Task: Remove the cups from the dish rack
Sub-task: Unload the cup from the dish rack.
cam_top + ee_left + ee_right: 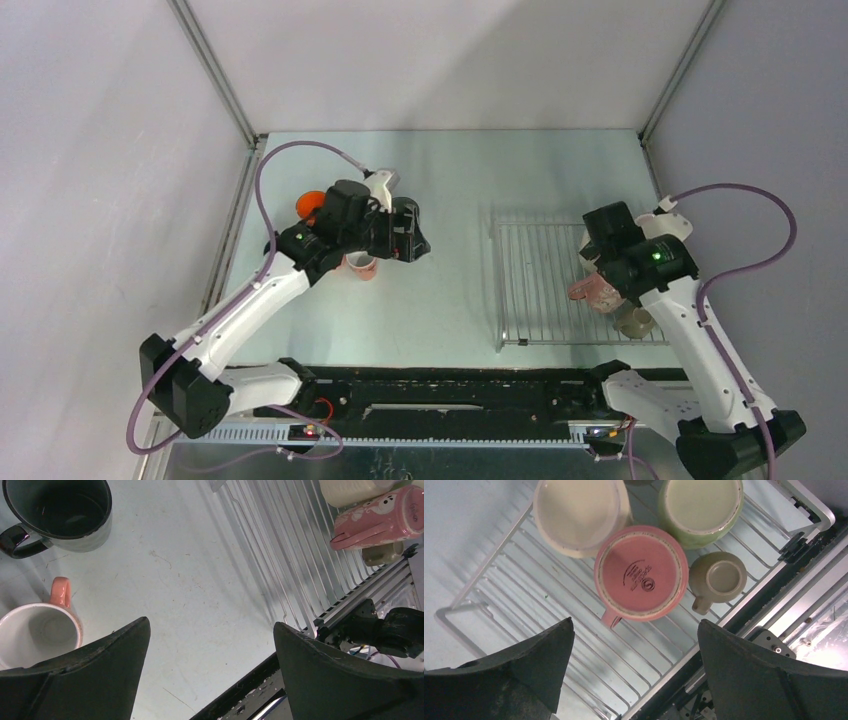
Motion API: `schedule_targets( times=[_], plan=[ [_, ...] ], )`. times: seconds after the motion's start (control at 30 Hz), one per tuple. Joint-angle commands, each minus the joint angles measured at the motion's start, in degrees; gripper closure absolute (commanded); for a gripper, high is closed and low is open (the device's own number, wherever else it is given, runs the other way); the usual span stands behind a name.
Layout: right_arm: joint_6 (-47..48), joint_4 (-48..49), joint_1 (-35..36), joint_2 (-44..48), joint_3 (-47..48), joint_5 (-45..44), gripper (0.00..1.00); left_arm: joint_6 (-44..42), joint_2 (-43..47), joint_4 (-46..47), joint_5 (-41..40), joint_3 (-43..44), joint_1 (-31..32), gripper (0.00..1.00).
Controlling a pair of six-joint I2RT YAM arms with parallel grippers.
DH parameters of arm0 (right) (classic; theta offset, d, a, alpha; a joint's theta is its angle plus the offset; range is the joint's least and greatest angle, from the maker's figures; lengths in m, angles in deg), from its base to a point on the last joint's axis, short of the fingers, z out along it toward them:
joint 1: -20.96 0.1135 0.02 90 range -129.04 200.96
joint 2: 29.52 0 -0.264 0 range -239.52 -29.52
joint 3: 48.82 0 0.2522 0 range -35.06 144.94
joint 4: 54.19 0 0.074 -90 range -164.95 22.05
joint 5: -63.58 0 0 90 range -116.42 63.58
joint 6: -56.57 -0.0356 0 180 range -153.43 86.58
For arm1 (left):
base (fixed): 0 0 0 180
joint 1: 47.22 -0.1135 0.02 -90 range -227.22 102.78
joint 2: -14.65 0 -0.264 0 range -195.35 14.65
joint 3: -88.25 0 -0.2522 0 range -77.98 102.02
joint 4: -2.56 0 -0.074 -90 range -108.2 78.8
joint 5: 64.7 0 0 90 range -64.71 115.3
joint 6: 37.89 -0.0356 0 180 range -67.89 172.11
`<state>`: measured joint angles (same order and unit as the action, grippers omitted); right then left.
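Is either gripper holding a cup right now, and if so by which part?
Nothing is held. The left gripper hangs open over the table; the right gripper is open above the pink mug.

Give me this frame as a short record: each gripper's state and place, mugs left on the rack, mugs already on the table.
left gripper: open, empty, over the table near the peach-handled mug and dark mug
right gripper: open, empty, above the pink mug on the dish rack
on rack: pink mug, cream mug, green mug, small olive mug, all upside down
on table: peach-handled mug, dark mug, orange mug partly hidden by the left arm
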<state>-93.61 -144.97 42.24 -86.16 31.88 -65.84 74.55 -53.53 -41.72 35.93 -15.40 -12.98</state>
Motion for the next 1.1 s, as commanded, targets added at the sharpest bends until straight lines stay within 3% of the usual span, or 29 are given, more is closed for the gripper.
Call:
schedule_targets(
  times=[0.0,0.47,0.77,0.93,1.07],
  plan=[
    [5.94,5.95,-5.09,0.86,-1.43,1.88,0.00,-0.21,2.67,3.53,0.83,-2.97,0.28,0.00],
    [18.69,15.30,-18.95,-1.47,-4.30,14.36,0.00,-0.29,3.45,4.35,1.15,-4.37,0.29,0.00],
    [19.54,16.57,-20.13,-4.12,-4.54,16.44,0.00,-0.44,3.27,4.51,1.61,-4.55,0.28,0.00],
    [13.40,13.85,-15.39,-2.82,-4.78,14.87,0.00,-0.37,3.16,4.60,1.76,-4.54,0.29,0.00],
    [0.64,10.38,-4.30,-0.51,-5.29,7.15,0.00,-0.26,3.23,4.68,1.78,-4.57,0.30,0.00]
  ],
)
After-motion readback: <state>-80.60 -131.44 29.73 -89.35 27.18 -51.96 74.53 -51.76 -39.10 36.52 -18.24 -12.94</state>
